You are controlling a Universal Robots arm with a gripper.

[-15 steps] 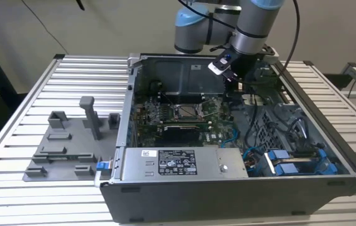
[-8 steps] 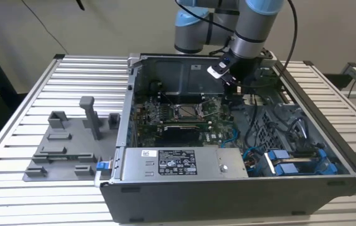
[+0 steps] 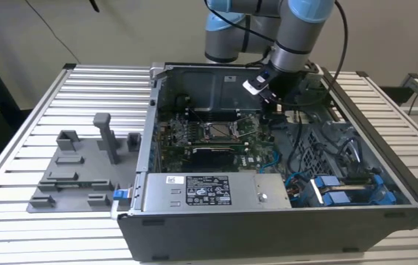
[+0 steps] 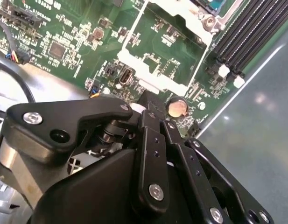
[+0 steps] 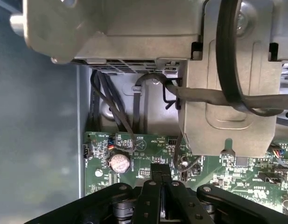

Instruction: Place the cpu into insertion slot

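While the insertion slot (image 3: pixel 220 131) shows a dark centre in the exterior view, the placing looks undone — the gripper (image 5: pixel 161 171) hovers over the motherboard (image 3: pixel 173 138) near it on that view's right, fingers drawn together, and no cpu sits between them

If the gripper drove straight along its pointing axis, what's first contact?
Most likely the green motherboard just ahead of the gripper, next to a round silvery component, not the insertion slot, which lies toward the exterior view's left. Gap is hard to judge.
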